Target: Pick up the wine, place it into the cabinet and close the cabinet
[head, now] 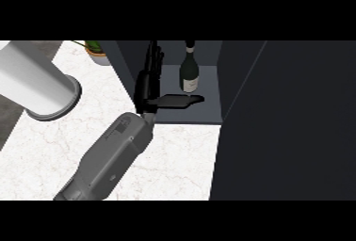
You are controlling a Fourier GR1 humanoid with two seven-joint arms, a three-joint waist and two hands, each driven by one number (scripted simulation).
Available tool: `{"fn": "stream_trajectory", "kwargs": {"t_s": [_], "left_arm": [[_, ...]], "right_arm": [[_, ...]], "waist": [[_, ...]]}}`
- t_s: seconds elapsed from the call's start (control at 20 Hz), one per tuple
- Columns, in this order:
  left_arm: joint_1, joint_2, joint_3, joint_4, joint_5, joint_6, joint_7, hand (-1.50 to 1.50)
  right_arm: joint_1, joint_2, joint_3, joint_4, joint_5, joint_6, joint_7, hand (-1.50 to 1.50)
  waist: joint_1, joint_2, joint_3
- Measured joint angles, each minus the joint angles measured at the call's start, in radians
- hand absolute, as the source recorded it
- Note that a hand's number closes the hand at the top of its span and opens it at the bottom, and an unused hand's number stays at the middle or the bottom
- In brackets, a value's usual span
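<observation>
The dark wine bottle (189, 74) with a pale label stands upright on the floor of the open cabinet (186, 116), towards its back. My left hand (147, 87) is inside the cabinet just left of the bottle, seen edge-on with its fingers straight and pointing to the back. Its thumb (178, 100) sticks out to the right and ends at the foot of the bottle. A gap shows between the fingers and the bottle. My grey forearm (115, 155) runs in from the lower left. The right hand does not show.
The cabinet's dark door (292, 117) stands open and fills the right side of the view. A large white cylinder (38, 80) rises at the left on the marble counter (181, 160). A small potted plant (99, 52) sits at the back left.
</observation>
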State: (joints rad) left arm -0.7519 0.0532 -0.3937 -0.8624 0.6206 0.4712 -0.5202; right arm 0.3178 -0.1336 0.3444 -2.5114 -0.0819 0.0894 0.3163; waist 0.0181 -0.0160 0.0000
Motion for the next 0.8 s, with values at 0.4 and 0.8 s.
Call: {"fn": "stream_trajectory", "kwargs": {"t_s": [0.4, 0.8], "left_arm": [[0.274, 0.045, -0.114, -0.365, -0.048, 0.066, 0.058, -1.50], [0.512, 0.089, -0.212, -0.659, -0.112, 0.119, 0.071, -1.50]], "right_arm": [[-0.008, -0.010, 0.020, -0.003, 0.004, -0.013, 0.011, -1.50], [-0.019, -0.039, 0.029, -0.003, 0.009, -0.007, 0.031, 1.50]], "waist": [[-0.005, 0.002, 0.000], [-0.014, 0.008, 0.000]]}}
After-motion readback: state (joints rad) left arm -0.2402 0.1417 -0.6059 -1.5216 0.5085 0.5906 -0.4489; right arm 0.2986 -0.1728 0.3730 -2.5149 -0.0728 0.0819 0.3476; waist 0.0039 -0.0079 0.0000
